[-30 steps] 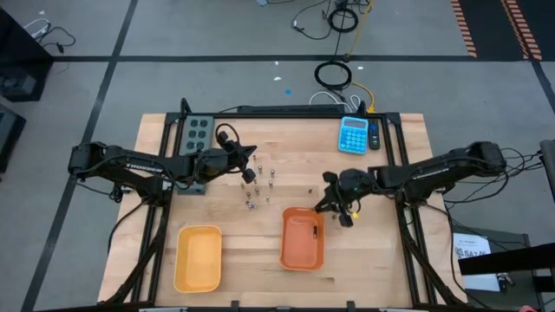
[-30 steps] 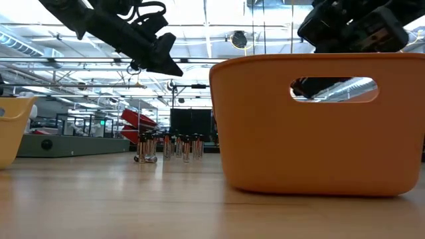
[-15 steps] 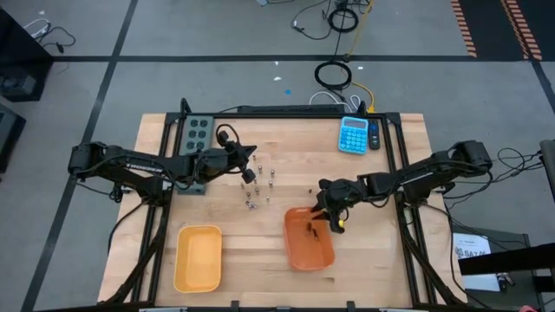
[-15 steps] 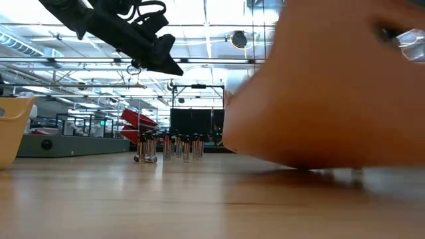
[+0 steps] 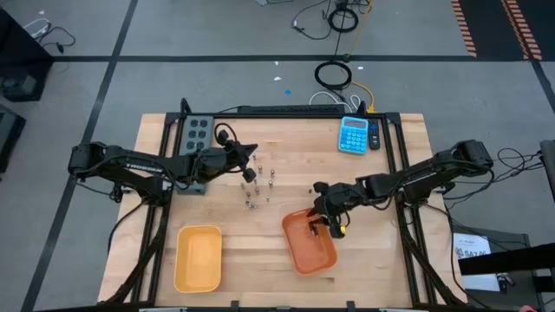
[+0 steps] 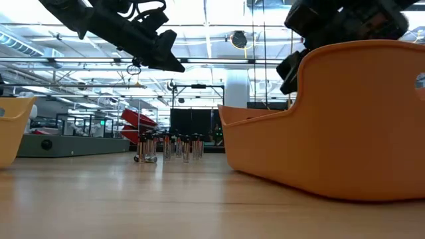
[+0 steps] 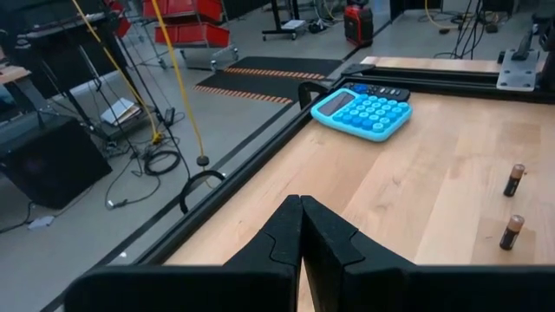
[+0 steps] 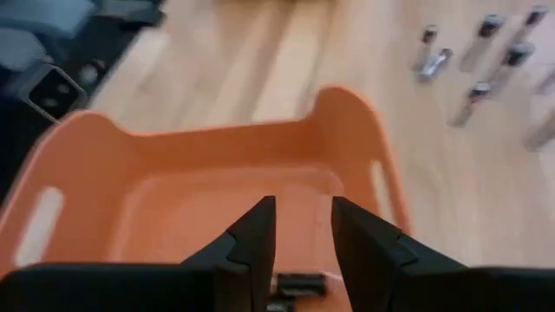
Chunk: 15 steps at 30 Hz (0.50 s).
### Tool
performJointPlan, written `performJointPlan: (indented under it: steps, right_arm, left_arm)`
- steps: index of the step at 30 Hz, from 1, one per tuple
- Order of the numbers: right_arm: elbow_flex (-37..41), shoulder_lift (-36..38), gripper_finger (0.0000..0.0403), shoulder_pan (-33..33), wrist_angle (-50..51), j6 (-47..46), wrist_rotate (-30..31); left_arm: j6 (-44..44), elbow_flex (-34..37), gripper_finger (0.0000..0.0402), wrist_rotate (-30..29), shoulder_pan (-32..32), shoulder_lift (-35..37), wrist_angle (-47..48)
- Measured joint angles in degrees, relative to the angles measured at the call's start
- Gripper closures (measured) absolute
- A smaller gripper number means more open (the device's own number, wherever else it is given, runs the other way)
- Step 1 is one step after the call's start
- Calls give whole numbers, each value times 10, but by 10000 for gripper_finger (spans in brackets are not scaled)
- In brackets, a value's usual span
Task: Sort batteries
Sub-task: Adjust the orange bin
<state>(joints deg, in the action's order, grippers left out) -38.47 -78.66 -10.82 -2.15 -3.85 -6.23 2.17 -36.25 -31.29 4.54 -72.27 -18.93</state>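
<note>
Right pincer over the orange tray, at the tray's far end. In the right wrist view its fingers stand parted with a clear gap, nothing between them. Directly below the gap two dark batteries lie flat on the tray floor, long axes crosswise to the fingers.

The orange tray sits askew on the worktop, its long axis turned off square with the edges. In the low view its near part rests on the wood.

Left pincer hangs above the worktop near the grey power strip; fingers pressed together, empty, as the left wrist view shows.

The cluster of loose batteries stands mid-worktop between the two arms, just beyond the left pincer's tip. In the low view most are upright, long axes vertical, metallic with dark bands; one at the left end of the row lies on its side. One more small cell sits apart, toward the right arm.

Yellow tray at the near left of the worktop, well apart from the cluster. Blue calculator at the far edge, right of centre.
</note>
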Motion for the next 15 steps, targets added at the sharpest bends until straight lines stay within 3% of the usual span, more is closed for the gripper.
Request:
performJointPlan:
  steps: [4, 15]
  right_arm:
    - [-6, 9, 299, 15, 89, 5, 74]
    - [-6, 66, 299, 9, 131, -24, 78]
  left_arm:
    - [-3, 0, 388, 0, 0, 0, -1]
    - [-3, 0, 388, 0, -2, 0, -1]
